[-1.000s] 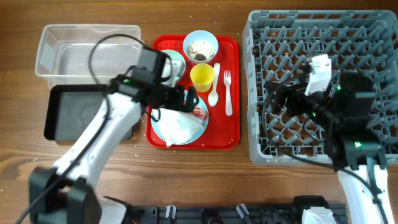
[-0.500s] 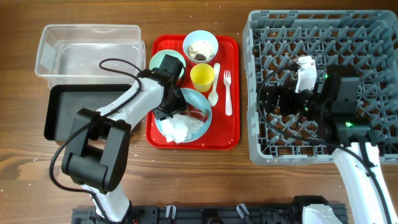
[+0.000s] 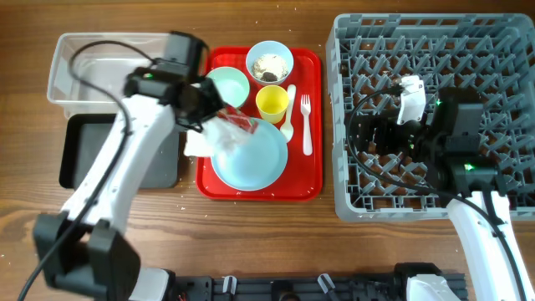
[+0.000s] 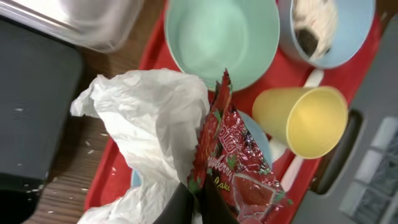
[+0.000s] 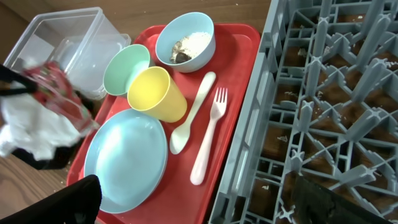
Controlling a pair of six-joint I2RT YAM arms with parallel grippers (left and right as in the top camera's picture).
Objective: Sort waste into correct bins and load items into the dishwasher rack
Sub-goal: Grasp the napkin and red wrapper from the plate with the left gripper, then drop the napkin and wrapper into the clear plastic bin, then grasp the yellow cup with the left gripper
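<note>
My left gripper (image 3: pixel 212 117) is shut on the red snack wrapper (image 4: pixel 239 165) and the crumpled white napkin (image 4: pixel 146 121), and holds both in the air over the red serving tray's left edge. Its fingertips (image 4: pixel 214 205) pinch both together. The light blue plate (image 3: pixel 251 156) below lies bare. A pale green bowl (image 3: pixel 228 86), a blue bowl with food scraps (image 3: pixel 269 63), a yellow cup (image 3: pixel 272 103), a white spoon (image 3: pixel 288 119) and a fork (image 3: pixel 307 125) sit on the tray. My right gripper (image 5: pixel 205 208) hangs open at the grey dishwasher rack's (image 3: pixel 468 50) left side, with nothing between its fingers.
The clear tub (image 3: pixel 100 63) stands at the far left, with the black tray (image 3: pixel 79 155) just in front of it. The red serving tray (image 3: pixel 309 180) lies between these bins and the rack. Crumbs dot the wooden table (image 3: pixel 251 234).
My left gripper shut on the napkin and wrapper that lay on the plate and lifted them up and to the left. The plate now lies bare. The right arm has hardly moved.
</note>
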